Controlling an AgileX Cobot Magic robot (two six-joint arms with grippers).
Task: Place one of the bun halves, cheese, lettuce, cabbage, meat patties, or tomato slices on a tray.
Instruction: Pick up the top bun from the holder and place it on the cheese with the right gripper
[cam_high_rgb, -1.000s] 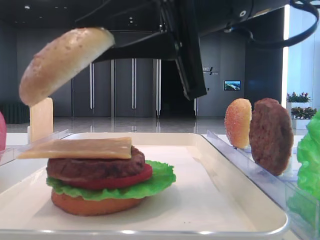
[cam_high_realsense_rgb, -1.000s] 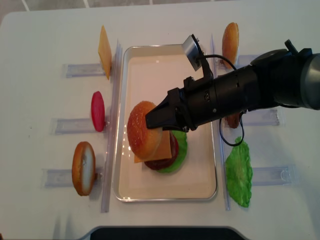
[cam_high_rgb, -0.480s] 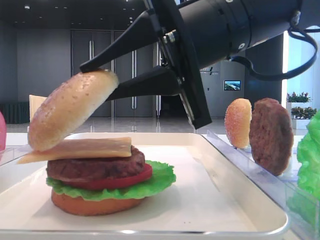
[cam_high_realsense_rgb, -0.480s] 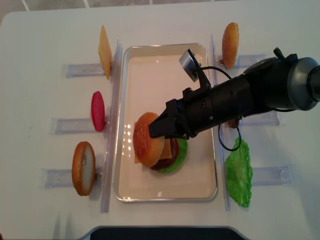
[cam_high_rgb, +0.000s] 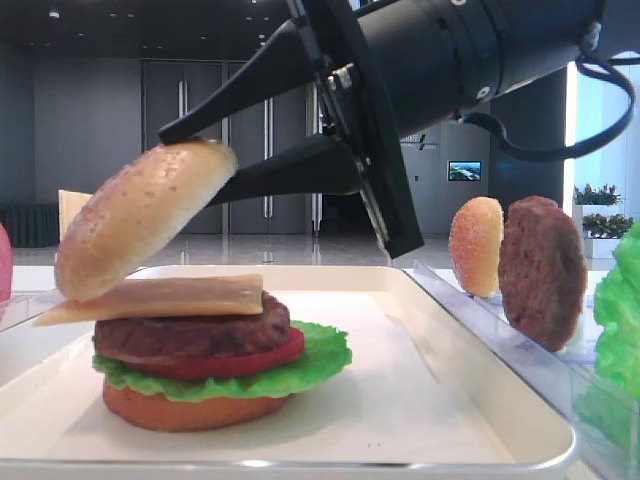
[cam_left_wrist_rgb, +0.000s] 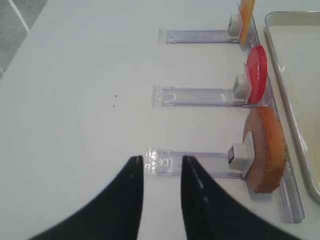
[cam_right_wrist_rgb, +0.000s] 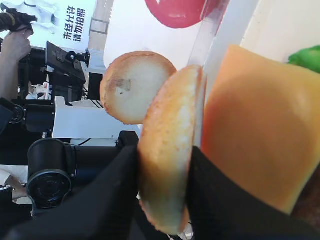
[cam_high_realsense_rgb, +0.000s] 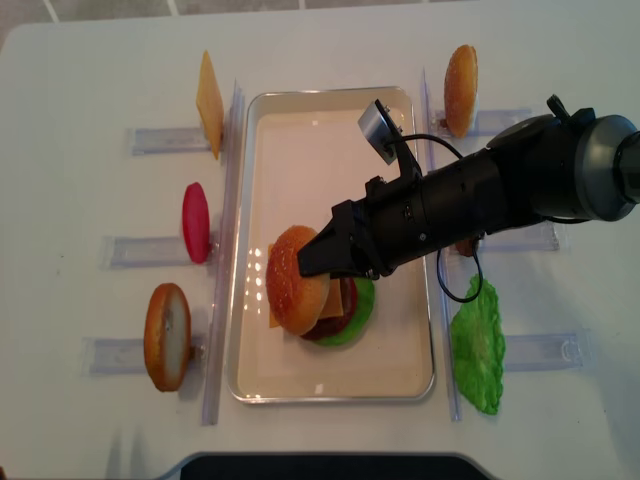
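On the near part of the cream tray (cam_high_rgb: 480, 400) stands a stack: a bottom bun, lettuce (cam_high_rgb: 320, 362), a tomato slice (cam_high_rgb: 262, 360), a meat patty (cam_high_rgb: 190, 335) and a cheese slice (cam_high_rgb: 165, 296) on top. Bare tray floor lies open to the right of the stack up to the raised rim, and more toward the far end in the overhead view.

The right hand (cam_high_rgb: 190, 160) is clenched on the top bun half (cam_high_rgb: 140, 230), one finger above its crust and one below. The bun hangs tilted, its lower left edge touching the cheese slice and its right side raised off it. From the overhead view it covers the left part of the stack, close to the tray's left rim.

Against half a second ago the bun and arm sit almost as they were; a second ago the bun hung well above the cheese.

The left hand (cam_left_wrist_rgb: 159, 172) hovers released over bare table, fingers apart, just short of the clear rack (cam_left_wrist_rgb: 200, 160) holding a spare bun half (cam_left_wrist_rgb: 265, 150). Beyond it stand a red slice (cam_left_wrist_rgb: 256, 79) and a cheese slice on edge.

Right of the tray, a bun half (cam_high_rgb: 476, 245) and a patty (cam_high_rgb: 542, 270) stand in racks, with a lettuce leaf (cam_high_realsense_rgb: 478, 345) nearer the front.
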